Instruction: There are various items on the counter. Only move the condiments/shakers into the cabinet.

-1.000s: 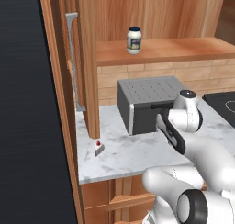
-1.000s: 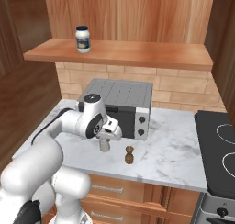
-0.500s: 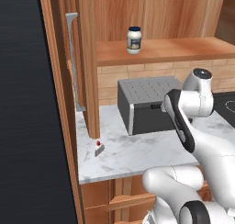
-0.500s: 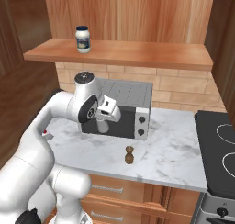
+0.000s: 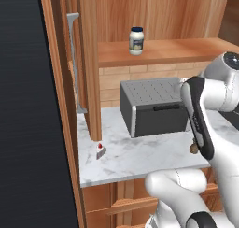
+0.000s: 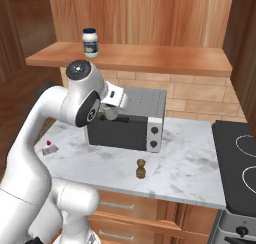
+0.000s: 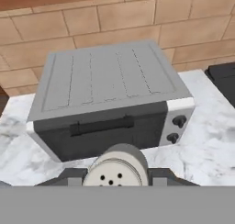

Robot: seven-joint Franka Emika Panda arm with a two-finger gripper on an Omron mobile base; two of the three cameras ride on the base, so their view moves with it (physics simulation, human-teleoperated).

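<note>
Grey shaker [image 7: 115,171] clamped in my jaws, bound for the cabinet.
I'd lift clear of the toaster oven [image 7: 110,103], setting it at three o'clock of the white jar [image 6: 90,42].

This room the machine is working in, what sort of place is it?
It looks like a home kitchen, computer-rendered. A marbled counter sits over wooden drawers, a toaster oven stands against a brick-pattern wall, a stove is at the counter's end, and a wooden cabinet shelf holds a jar.
</note>
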